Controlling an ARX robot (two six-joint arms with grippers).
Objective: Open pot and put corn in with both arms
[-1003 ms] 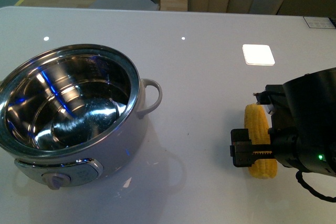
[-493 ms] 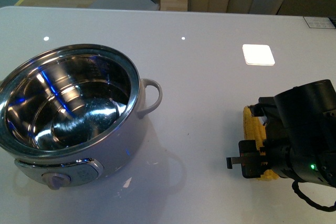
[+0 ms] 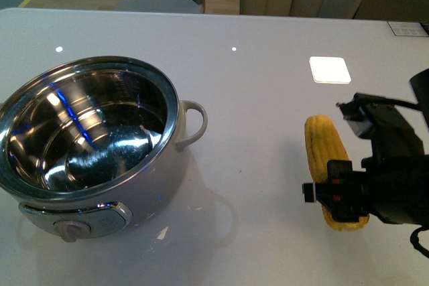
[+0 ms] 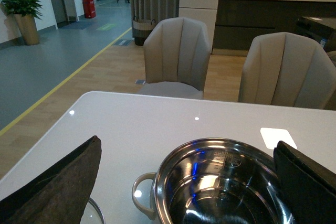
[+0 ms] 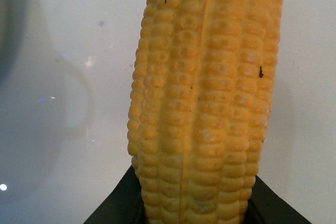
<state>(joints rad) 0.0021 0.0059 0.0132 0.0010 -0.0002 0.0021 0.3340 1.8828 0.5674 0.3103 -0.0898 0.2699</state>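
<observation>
**Corn held by one end, with a long carry to the pot**

My right jaws are clamped on the corn at its thick end. The wrist view shows black on both sides of the cob's base. Most of the cob sticks out past the grip, pointing away from me. It sits on the right side of the table, well apart from the pot, which stands open on the left. I cannot tell whether the cob is clear of the table.

The main risk, as I judge it, is the cob pivoting or sliding out during the carry. The kernels are rounded and the cob tapers, so a fast swing could twist it loose.

Next is the steel rim. If I come in low, the free end could strike it, knocking the cob out or shoving the pot.

My left jaws are wide apart, pads on either side of the pot's mouth in that wrist view. If that arm hangs near the pot, my right arm could run into it.
</observation>
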